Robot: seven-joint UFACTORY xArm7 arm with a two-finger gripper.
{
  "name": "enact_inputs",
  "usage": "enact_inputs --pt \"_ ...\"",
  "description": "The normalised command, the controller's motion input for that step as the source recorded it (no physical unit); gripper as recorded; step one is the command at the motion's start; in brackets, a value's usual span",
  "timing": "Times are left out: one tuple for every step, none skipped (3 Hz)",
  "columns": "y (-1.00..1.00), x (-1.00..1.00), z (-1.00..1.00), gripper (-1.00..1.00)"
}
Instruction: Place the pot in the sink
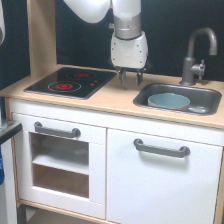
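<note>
The light blue pot (168, 100) with its tan rim band sits upright inside the dark grey sink (210, 95), towards the basin's left half in the exterior view. My gripper (130, 78) hangs over the wood countertop, just left of the sink's left edge and above it. Its two dark fingers (123, 78) point down with a gap between them and hold nothing. The gripper is apart from the pot.
A grey tap (196, 52) stands behind the sink. A black hob with red rings (72, 82) lies on the countertop to the left. A tall wood side panel (41, 35) rises at the back left. White cupboard doors with grey handles (161, 148) sit below.
</note>
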Motion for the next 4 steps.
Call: enact_inputs --pt "-0.11 -0.29 0.28 1.0" --pt "-0.14 -0.3 0.29 0.99" --pt "-0.17 -0.31 0.32 0.99" --pt "-0.19 -0.32 0.36 0.99"
